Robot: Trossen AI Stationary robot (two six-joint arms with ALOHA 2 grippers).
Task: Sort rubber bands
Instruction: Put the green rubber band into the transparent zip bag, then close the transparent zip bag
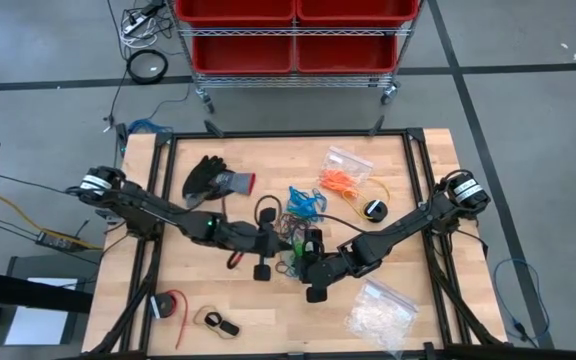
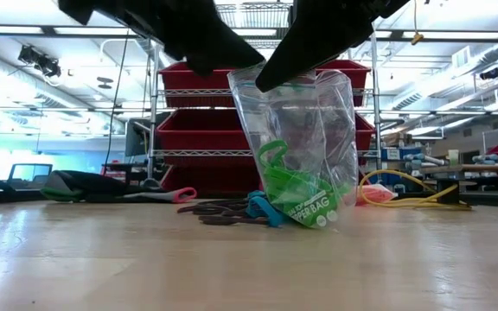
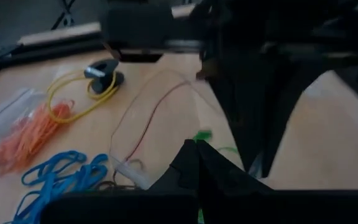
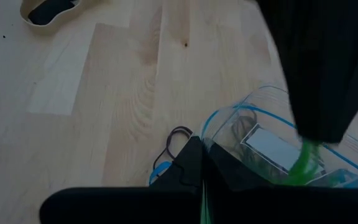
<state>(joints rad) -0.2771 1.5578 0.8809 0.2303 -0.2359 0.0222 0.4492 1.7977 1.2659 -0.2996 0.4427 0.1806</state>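
Both grippers met near the middle of the tabletop [image 1: 198, 290], where a clear zip bag [image 2: 305, 138] stood upright with green rubber bands [image 2: 288, 186] gathered at its bottom. The left gripper [image 2: 219, 53] held a green band over the bag's open mouth, and the right gripper [image 2: 288, 60] held the bag's upper edge, fingers pressed together on the plastic, apparently to hold the mouth up and spread so that bands of one colour could go in without the bag slumping.

The rest of the rubber bands lay loose on the tabletop beyond the bag: a blue bunch [image 1: 305, 201] just past the grippers, an orange bunch [image 1: 340, 182] resting on a second clear bag [image 1: 349, 160], and dark ones [image 2: 223, 210] beside the standing bag's base. Keeping the colours in separate heaps looked deliberate, each heap awaiting its own bag.

A grey glove [image 1: 211, 180] and a yellow cable [image 3: 82, 93] lay well apart from the work.
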